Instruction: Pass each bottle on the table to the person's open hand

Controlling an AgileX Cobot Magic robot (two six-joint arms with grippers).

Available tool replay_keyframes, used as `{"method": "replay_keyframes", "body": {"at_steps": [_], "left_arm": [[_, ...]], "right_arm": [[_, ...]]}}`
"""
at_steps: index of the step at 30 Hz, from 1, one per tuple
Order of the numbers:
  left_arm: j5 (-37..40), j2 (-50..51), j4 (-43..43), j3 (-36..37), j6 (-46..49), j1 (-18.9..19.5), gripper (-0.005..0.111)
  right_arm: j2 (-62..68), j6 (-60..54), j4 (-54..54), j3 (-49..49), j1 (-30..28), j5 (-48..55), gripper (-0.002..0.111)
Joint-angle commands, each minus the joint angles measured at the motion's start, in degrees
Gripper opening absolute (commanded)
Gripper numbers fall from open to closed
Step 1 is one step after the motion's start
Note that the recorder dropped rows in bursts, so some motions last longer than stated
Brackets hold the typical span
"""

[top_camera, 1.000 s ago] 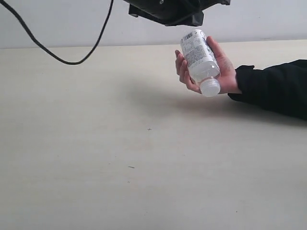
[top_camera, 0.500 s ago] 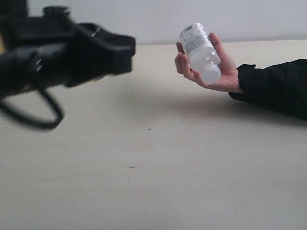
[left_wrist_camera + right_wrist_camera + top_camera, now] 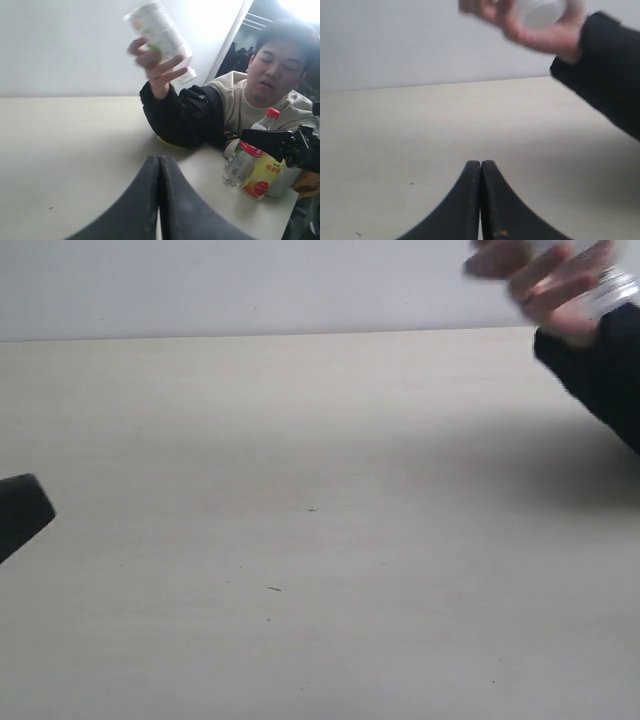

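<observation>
Handover apparently done: white-capped bottle (image 3: 160, 27) in hand (image 3: 545, 280), raised over far right corner of table (image 3: 300, 440). Left end effector (image 3: 159, 167) and right end effector (image 3: 481, 170) each shut, empty. Next: drawing left end effector back to rest.

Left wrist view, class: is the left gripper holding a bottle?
No, the left gripper is shut and empty; the person's hand holds the white bottle.

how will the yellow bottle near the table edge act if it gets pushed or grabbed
The yellow bottle looks full of liquid, so it is probably fairly heavy for its size. It stands upright and looks short and wide, so a light push would likely not tip it. It stands close beside the clear red-labelled bottle, which a sideways nudge could knock.
</observation>
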Motion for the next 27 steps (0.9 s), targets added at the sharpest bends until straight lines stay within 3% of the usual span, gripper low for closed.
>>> {"method": "replay_keyframes", "body": {"at_steps": [1, 5, 14, 23, 27], "left_arm": [[-1.8, -7.4, 0.6, 5.2, -0.1, -0.5, 0.001], [-1.3, -12.6, 1.5, 7.1, -0.1, -0.5, 0.001], [9.4, -15.4, 1.4, 7.1, -0.8, -0.3, 0.001], [9.9, -15.4, 1.4, 7.1, -0.7, -0.3, 0.001], [9.5, -15.4, 2.5, 7.1, 4.0, -0.3, 0.001]], "right_arm": [[-0.3, -0.4, 0.0, 0.2, -0.2, -0.4, 0.000], [-0.3, -0.4, 0.0, 0.2, -0.2, -0.4, 0.000], [-0.3, -0.4, 0.0, 0.2, -0.2, -0.4, 0.000], [-0.3, -0.4, 0.0, 0.2, -0.2, -0.4, 0.000], [-0.3, -0.4, 0.0, 0.2, -0.2, -0.4, 0.000]]}}
